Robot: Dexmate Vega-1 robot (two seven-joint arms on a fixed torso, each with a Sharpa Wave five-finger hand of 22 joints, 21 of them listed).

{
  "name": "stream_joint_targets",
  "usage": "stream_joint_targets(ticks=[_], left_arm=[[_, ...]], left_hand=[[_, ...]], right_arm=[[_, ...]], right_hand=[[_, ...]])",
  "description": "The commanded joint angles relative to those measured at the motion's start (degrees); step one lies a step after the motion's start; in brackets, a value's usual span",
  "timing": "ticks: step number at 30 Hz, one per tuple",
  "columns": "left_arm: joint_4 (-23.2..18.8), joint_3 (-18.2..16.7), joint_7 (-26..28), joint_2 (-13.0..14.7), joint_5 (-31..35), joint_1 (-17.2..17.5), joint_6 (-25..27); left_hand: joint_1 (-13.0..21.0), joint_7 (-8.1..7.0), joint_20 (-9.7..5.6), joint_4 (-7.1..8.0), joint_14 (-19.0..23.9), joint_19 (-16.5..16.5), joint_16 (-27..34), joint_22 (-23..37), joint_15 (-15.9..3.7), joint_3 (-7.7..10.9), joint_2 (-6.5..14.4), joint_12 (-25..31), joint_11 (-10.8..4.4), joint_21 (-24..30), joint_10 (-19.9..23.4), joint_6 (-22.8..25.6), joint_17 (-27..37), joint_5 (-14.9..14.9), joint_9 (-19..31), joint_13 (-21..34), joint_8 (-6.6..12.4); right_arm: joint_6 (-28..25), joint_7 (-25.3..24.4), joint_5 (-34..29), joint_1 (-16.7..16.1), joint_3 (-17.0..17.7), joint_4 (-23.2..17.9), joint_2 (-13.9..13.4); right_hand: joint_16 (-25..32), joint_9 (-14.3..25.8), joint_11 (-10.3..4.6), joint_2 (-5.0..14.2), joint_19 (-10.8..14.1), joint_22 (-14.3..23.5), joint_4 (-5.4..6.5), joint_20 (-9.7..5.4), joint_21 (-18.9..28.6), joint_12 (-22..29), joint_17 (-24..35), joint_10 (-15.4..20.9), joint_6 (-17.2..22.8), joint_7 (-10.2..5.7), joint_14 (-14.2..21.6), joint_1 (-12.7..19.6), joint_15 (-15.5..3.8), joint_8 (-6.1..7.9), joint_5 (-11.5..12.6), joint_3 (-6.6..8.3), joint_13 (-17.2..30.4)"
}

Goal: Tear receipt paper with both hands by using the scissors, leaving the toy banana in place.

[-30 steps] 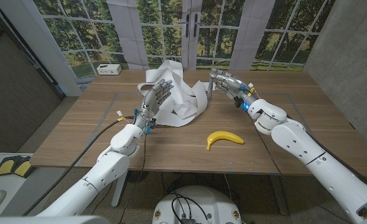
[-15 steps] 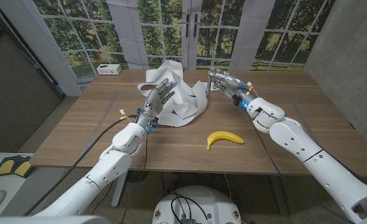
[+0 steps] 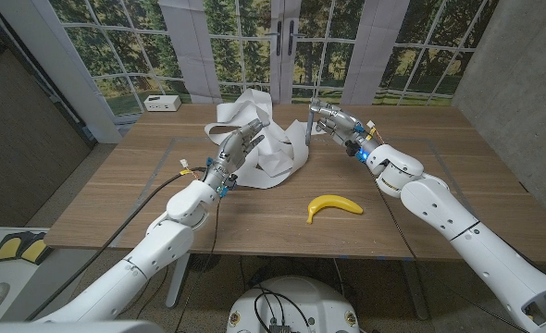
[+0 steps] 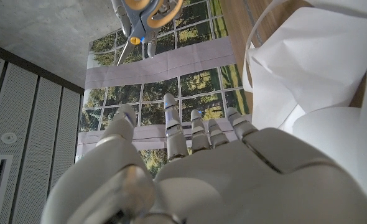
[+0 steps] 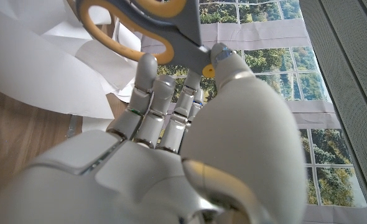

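White receipt paper (image 3: 271, 148) mid-table, right hand (image 3: 333, 123) gripping scissors (image 5: 147, 28), left hand (image 3: 235, 146) seemingly open beside paper.

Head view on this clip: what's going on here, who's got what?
The right hand holds the scissors, grey with yellow-lined handles, up beside the crumpled white receipt paper. The left hand is at the paper's other side with its fingers spread; it is not gripping the paper. No cut is visible in the paper. The toy banana lies on the wooden table, nearer the robot and apart from both hands.
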Motion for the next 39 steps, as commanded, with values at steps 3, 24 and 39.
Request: stream_joint_targets(ticks=[3,24,39], left_arm=[[-2.6,0.2,2.3,2.7,4.7,0.0,0.5],[-5.3,0.8,7.4,3.7,10.3,-0.7,4.5],[-4.9,2.4,3.5,4.2,8.9,-2.3,5.8]], left_hand=[[7.3,-1.57,1.28,-0.04,-1.4,-0.7,0.6,0.1,0.34,2.01,-0.4,0.9,-1.59,0.2,-0.9,-0.3,0.0,0.6,0.7,-0.1,0.42],[16.1,-2.23,1.62,0.61,-1.9,-0.7,0.9,0.2,-1.35,2.67,-2.2,1.9,-4.86,0.4,-1.1,0.8,0.0,0.1,1.1,0.0,1.38],[16.0,-2.54,1.11,1.54,-1.6,-0.3,0.9,0.2,-2.22,0.89,-3.5,2.3,-6.27,0.6,-0.5,3.6,0.0,-0.1,1.6,0.2,2.34]], right_arm=[[-0.2,0.9,1.0,-0.2,0.2,-0.3,-0.5],[-1.3,2.2,2.3,0.6,0.1,0.0,-0.8],[-2.2,3.5,3.0,1.9,-0.4,1.2,-0.4]], right_hand=[[0.4,0.2,-2.63,4.7,0.3,-0.3,0.24,-8.48,0.2,2.7,0.2,2.3,-0.1,-0.12,0.2,4.2,-7.35,0.03,0.2,0.17,0.2],[0.7,0.4,-2.56,4.73,0.2,-1.2,0.2,-8.55,0.3,3.0,0.1,2.5,-0.1,-0.08,0.1,4.1,-7.35,0.06,0.2,0.21,0.0],[0.9,0.4,-2.54,4.76,-0.1,-1.8,0.2,-8.62,0.3,3.0,0.2,2.0,-0.2,-0.22,0.0,4.0,-7.34,0.02,0.1,0.22,0.0]])
